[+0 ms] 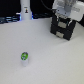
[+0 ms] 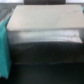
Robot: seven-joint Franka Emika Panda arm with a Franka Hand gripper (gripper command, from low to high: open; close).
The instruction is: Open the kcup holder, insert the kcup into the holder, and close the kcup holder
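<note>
The kcup [image 1: 23, 57], a small white pod with a green top, stands alone on the white table toward the exterior view's lower left. The kcup holder [image 1: 61, 29], a black box with pale marks on its front, sits at the exterior view's upper right. My gripper [image 1: 63, 16] hangs from the white arm directly over the holder's top, far from the kcup. Its fingers blend into the black box, so their spacing is unreadable. The blurred wrist view shows a pale flat surface [image 2: 40, 20] over a dark face [image 2: 45, 57], with a teal-padded finger at the left edge and a bit of the other at the right.
A taller white bottle-like object [image 1: 25, 11] stands at the back toward the exterior view's left, against a dark backdrop. White tabletop [image 1: 50, 60] stretches between the kcup and the holder. A teal shape [image 2: 4, 47] fills one edge of the wrist view.
</note>
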